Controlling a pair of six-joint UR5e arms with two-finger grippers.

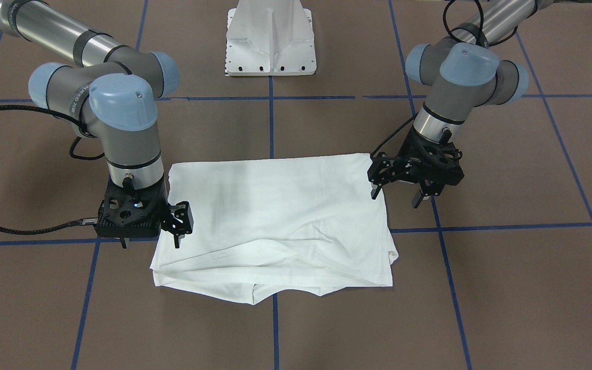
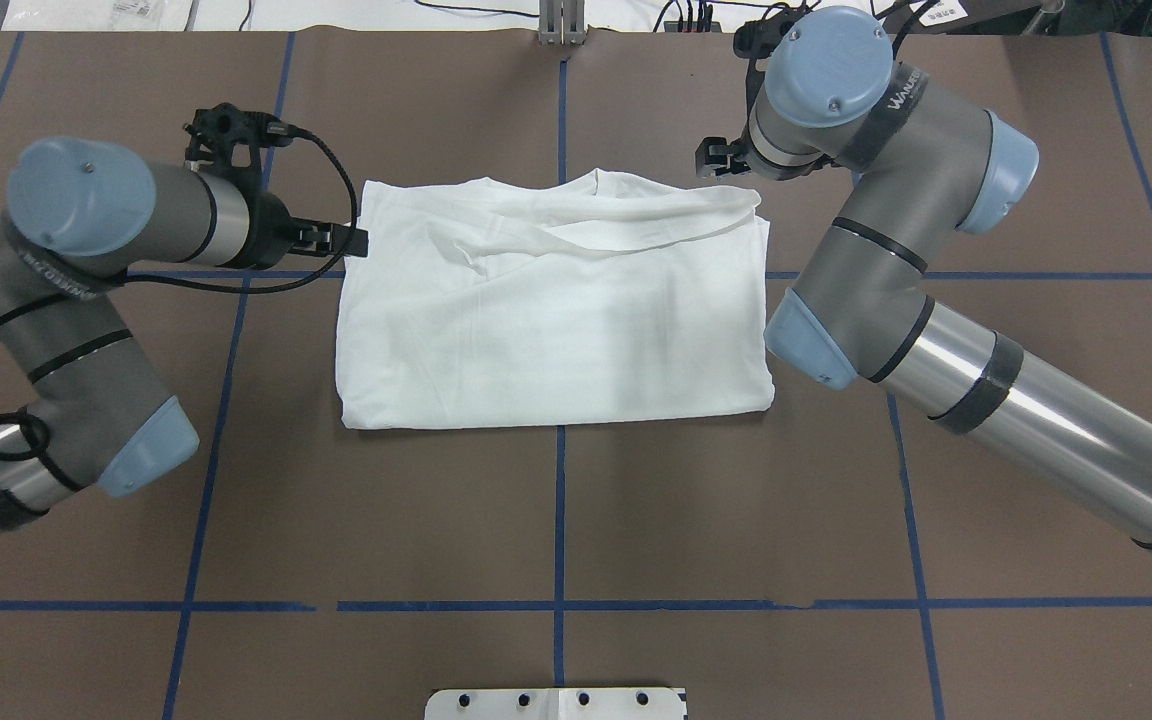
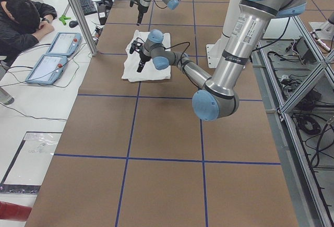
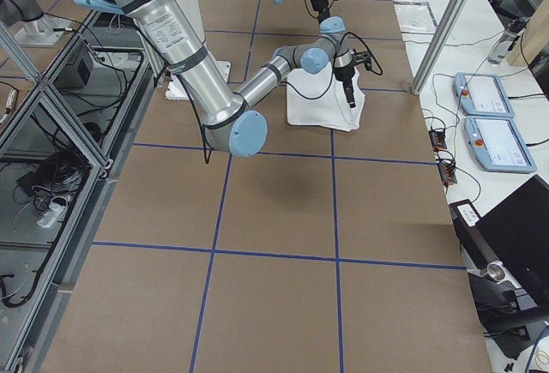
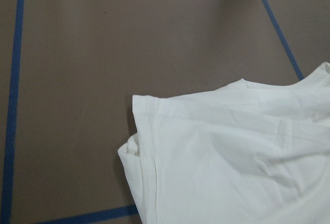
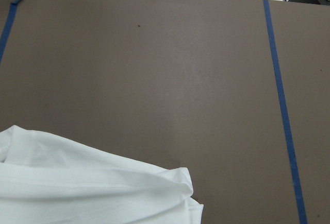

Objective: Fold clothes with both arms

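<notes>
On the table (image 1: 327, 318), the shirt (image 1: 275, 216) looks soft and floppy. Your left gripper (image 1: 395, 200) and right gripper (image 1: 150, 242) are wide and empty. You should probably pinch all layers at the far corners.

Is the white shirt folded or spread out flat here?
Folded: the shirt lies as a compact rectangle with stacked layers along one edge and no sleeves sticking out.

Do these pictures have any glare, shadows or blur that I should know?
Front-facing view: sharp; faint grey shadows band the shirt. Overhead view: glare streaks the silver tube of the right arm. Both wrist views: slightly soft, the shirt nearly washed out.
</notes>
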